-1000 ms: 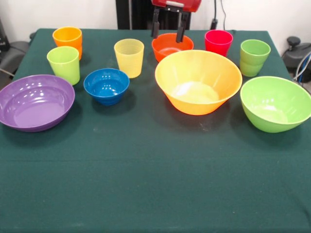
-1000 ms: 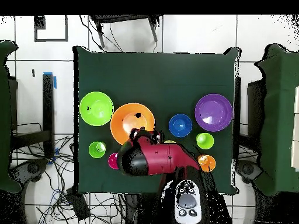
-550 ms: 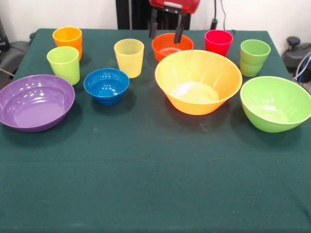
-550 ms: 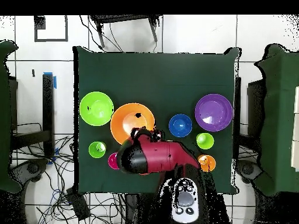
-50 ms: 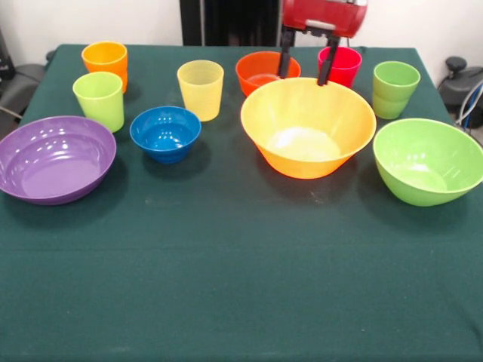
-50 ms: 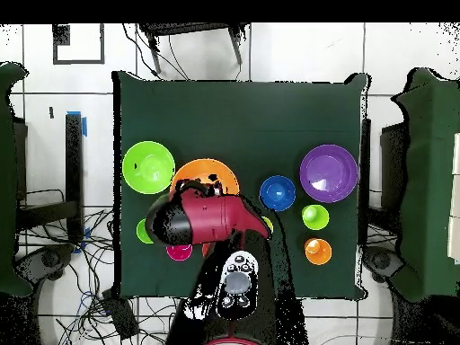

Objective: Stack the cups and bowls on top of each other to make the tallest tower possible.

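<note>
The gripper [image 5: 306, 63] has swung sideways since a second ago, from above the red-orange bowl [image 5: 262, 71] to a spot between that bowl and the red cup [image 5: 339, 65], over the back rim of the large orange-yellow bowl [image 5: 308, 128]. Its two dark fingers [image 5: 286, 53] hang parted and hold nothing.

From left to right in the front view, the purple bowl [image 5: 54, 157] sits at the left edge of the green tablecloth [image 5: 226, 286]; behind it stand the lime green cup [image 5: 99, 100] and, farther back, the orange cup [image 5: 106, 62]. The small blue bowl [image 5: 165, 133] comes next, then the translucent yellow cup [image 5: 201, 90] just behind it. The red-orange bowl lies just left of the gripper, the orange-yellow bowl directly below and in front of it, the red cup just to its right. The green cup [image 5: 395, 88] and the large green bowl [image 5: 428, 161] close the row at the right, well apart from the gripper. Every cup and bowl stands separately on the cloth, upright and unstacked.

From overhead the red arm [image 6: 202, 220] covers the near rim of the orange-yellow bowl [image 6: 205, 173], beside the green bowl [image 6: 149, 167].
</note>
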